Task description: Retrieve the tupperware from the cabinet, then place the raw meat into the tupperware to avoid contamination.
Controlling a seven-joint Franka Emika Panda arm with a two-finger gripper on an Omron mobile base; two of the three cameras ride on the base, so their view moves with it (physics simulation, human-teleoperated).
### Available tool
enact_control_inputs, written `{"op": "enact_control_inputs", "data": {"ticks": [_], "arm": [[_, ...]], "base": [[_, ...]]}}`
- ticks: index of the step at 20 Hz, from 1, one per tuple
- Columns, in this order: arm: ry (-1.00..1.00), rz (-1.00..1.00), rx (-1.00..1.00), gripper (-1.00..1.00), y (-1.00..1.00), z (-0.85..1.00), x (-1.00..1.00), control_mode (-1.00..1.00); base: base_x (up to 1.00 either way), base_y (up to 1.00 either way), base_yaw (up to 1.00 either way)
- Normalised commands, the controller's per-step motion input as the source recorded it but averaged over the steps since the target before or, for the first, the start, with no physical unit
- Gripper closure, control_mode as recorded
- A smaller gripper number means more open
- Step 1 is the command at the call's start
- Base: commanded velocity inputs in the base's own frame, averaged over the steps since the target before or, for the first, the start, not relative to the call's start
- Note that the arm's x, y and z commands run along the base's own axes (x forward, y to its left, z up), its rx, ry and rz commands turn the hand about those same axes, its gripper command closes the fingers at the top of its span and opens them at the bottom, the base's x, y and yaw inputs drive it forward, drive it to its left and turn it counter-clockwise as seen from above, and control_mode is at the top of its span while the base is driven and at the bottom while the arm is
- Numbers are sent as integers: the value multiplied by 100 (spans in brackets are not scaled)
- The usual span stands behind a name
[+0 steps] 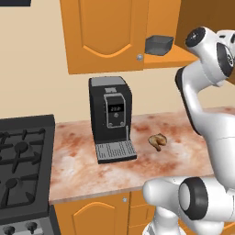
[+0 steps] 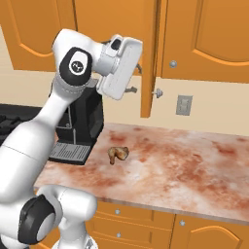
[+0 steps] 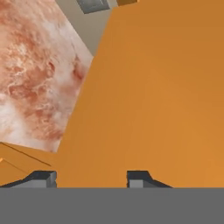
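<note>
The tupperware [image 1: 159,44], a low dark box, sits on the orange shelf of the cabinet [image 1: 105,34], whose right door stands open. On the marbled counter the raw meat [image 1: 158,141] [image 2: 118,153] lies just right of the coffee machine. My hand [image 2: 119,65] is raised to shelf height, close to the near edge of the open door [image 2: 150,58]. In the hand view my gripper [image 3: 91,179] is open: its two dark fingertips stand apart with nothing between them, facing a flat orange panel [image 3: 153,96]. In the right base view my arm and hand hide the tupperware.
A tall black coffee machine [image 1: 110,117] [image 2: 85,121] stands at the counter's left. A stove [image 1: 23,160] lies beyond it. A wall outlet [image 2: 184,104] and the door's silver knob [image 2: 157,92] are to the right of my hand. Bare counter [image 2: 194,160] stretches right.
</note>
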Motion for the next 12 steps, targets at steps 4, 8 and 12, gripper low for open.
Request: {"op": "enact_control_inputs", "data": {"ticks": [4, 8, 12], "arm": [[0, 0, 0, -100, 3, -3, 0, -100], [0, 0, 0, -100, 15, -1, -3, -100], [-5, 0, 0, -100, 27, 0, -8, -100]], "base": [[0, 0, 0], [0, 0, 0], [0, 0, 0]]}}
